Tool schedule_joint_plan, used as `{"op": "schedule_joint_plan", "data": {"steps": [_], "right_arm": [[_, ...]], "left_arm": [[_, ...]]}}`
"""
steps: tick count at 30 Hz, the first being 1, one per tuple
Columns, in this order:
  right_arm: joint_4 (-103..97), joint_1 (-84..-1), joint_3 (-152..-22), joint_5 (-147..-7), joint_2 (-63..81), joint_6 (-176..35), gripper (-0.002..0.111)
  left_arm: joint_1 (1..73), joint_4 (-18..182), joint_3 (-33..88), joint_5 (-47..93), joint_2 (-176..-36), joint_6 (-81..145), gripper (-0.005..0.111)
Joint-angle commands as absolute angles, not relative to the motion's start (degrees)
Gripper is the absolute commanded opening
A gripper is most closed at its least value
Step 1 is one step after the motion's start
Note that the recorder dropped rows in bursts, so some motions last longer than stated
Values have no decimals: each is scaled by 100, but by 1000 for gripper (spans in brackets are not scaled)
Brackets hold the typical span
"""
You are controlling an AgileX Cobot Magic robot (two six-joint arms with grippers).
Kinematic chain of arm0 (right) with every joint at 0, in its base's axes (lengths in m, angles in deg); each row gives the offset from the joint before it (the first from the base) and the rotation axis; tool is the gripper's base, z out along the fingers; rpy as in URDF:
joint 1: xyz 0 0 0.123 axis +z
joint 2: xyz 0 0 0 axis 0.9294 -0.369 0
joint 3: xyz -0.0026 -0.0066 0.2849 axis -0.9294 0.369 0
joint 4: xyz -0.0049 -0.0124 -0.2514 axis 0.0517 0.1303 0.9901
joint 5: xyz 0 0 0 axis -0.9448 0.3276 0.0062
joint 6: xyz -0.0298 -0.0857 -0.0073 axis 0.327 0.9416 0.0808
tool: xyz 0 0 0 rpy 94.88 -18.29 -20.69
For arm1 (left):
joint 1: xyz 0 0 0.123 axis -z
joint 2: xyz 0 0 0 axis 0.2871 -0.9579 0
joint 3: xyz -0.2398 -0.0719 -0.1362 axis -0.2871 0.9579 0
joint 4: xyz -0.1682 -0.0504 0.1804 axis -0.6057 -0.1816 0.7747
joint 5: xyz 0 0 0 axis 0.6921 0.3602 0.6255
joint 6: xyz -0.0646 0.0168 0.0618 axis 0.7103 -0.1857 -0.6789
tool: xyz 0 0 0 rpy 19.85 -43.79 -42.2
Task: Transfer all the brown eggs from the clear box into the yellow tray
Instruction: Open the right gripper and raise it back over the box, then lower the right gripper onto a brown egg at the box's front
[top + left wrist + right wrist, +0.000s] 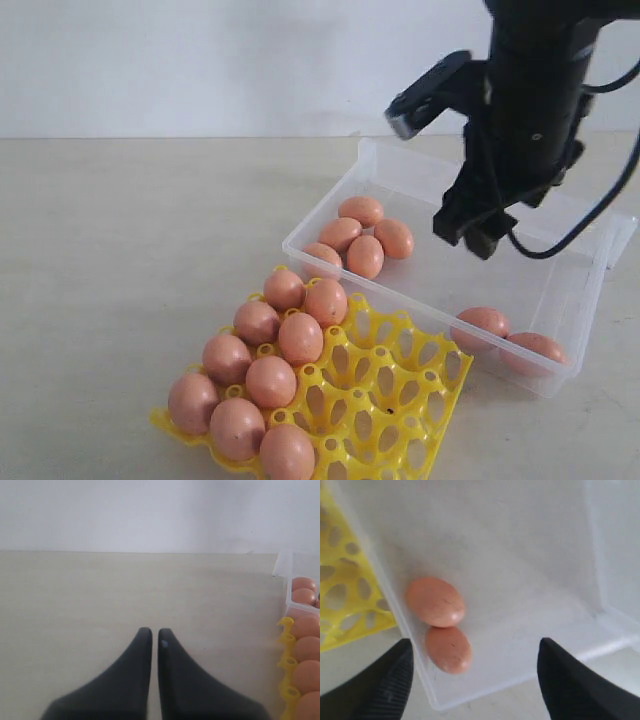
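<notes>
Right wrist view | smooth oval brown eggs (435, 602) | glossy clear box (520, 555)

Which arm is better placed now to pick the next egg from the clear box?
Right: the right gripper, open, hangs above two brown eggs in the clear box; the left gripper is shut over the table.

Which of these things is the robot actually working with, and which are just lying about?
In the job: brown eggs, clear box, yellow tray, open right gripper.
Just there: table, shut left gripper parked away from the eggs.
</notes>
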State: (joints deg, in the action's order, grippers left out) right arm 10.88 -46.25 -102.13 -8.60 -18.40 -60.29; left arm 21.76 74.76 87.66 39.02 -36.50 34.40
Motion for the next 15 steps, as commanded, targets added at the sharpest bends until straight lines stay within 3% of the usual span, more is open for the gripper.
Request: {"op": "schedule_joint_plan", "data": {"steps": [1, 15], "right_arm": [[571, -4661, -10449, -735, -2237, -4040, 62], [1273, -4664, -10024, -1238, -2278, -2413, 62]], "left_arm": [[2207, 7492, 8789, 3894, -3633, 3441, 4], [2207, 7492, 8789, 3870, -3633, 3441, 4]]}}
